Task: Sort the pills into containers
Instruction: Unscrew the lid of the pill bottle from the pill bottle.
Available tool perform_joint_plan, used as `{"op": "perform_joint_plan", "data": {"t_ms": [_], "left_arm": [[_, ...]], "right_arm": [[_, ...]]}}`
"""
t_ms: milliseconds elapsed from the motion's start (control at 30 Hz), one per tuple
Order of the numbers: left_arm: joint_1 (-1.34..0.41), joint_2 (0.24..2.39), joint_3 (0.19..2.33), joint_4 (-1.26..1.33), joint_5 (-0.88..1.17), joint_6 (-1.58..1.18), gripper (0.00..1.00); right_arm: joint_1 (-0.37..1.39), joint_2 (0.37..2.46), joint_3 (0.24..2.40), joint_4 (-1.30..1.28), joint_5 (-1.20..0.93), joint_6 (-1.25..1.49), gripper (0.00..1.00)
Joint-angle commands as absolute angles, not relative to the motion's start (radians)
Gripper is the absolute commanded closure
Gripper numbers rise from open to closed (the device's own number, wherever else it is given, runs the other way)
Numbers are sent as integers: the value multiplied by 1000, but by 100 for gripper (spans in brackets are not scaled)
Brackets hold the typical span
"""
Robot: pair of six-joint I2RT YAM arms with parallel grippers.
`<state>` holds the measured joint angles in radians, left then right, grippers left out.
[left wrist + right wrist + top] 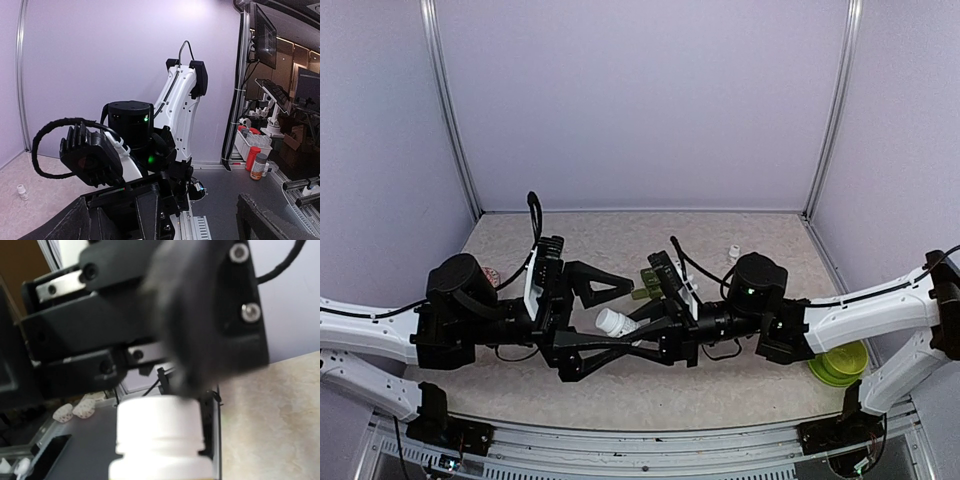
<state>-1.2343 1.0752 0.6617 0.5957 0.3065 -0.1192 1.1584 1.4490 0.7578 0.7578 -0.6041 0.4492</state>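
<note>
White bottle [616,322]: we see it held above the table [580,235] in the middle of the scene. It lies nearly level, with its capped end pointing toward the left arm. In the right wrist view it fills the bottom centre, with the cap on.
Right gripper [646,328]: its jaws pinch the white bottle by the body, and the capped end sticks out past them.
Left gripper [628,316]: its jaws are spread wide. One finger [582,272] sits on the far side of the bottle and the other on the near side, so the capped end lies between them. We cannot tell whether either finger touches it.
Left wrist view: we see the two fingers [265,222] low in the corners, far apart, with the right arm's wrist and its camera facing us between them.
Right wrist view: the left gripper looms dark and blurred just above the cap, too soft for us to judge contact.
Small white bottle [732,253]: it stands upright at the back of the table, right of centre and well apart from both grippers.
Green dish [838,365]: it sits at the near right of the table, beside the right arm.
Green thing [642,292]: it sits just behind the two grippers, and we cannot tell what it is.
</note>
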Motion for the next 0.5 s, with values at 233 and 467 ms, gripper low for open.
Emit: {"op": "perform_joint_plan", "data": {"t_ms": [233, 467], "left_arm": [[-1226, 1104, 656, 640, 361, -134, 5], [-1227, 1101, 648, 639, 359, -136, 8]], "right_arm": [[1179, 1487, 767, 918, -534, 539, 87], [1178, 1458, 726, 930, -457, 540, 87]]}}
